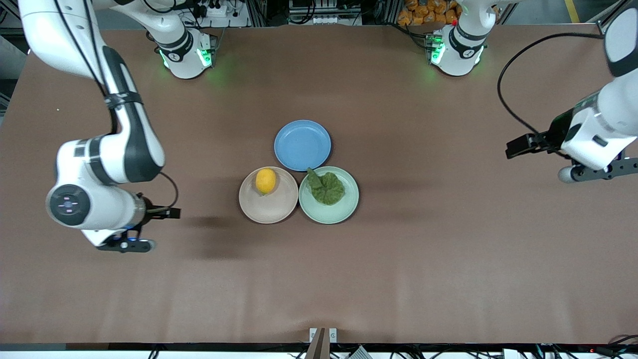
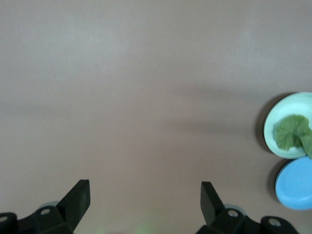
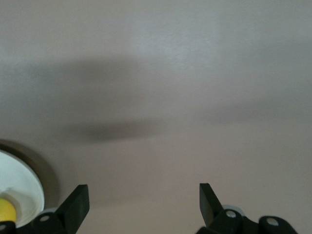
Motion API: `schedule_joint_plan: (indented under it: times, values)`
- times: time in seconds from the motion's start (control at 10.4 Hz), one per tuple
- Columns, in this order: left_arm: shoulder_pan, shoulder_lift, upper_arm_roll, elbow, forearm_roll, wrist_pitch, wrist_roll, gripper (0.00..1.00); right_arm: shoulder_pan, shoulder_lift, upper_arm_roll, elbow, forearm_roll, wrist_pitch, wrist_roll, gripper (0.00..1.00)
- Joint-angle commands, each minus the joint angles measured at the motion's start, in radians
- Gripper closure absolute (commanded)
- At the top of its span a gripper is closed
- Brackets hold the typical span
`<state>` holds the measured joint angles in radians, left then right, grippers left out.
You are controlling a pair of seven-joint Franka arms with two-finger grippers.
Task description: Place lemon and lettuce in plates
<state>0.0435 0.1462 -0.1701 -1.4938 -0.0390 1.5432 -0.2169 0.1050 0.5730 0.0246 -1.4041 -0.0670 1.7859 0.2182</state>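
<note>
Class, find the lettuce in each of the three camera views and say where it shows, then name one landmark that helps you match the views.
Front view: the lettuce lies on the mint green plate, mid-table.
Left wrist view: the lettuce shows at the picture's edge, on the same plate.
Right wrist view: not in it; only the lemon on the beige-pink plate shows.
Shared landmark: the blue plate beside the mint green plate, also in the left wrist view.
</note>
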Motion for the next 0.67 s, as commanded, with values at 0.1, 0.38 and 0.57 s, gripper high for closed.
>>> schedule_joint_plan:
  times: [0.1,0.38,0.57]
  values:
    - [-0.051,-0.207,0.083,-0.169,-0.033,0.081,0.228,0.00,-0.065,-0.076,0.015,-0.009,-0.034,-0.006,-0.007,0.00]
    - [-0.042,-0.261,0.083,-0.160,-0.028,0.075,0.228,0.00,-0.088,-0.145,0.015,-0.013,-0.034,-0.045,-0.007,0.00]
    - [-0.042,-0.258,0.075,-0.126,-0.032,0.037,0.220,0.00,-0.090,-0.194,0.015,-0.013,-0.034,-0.091,-0.005,0.00]
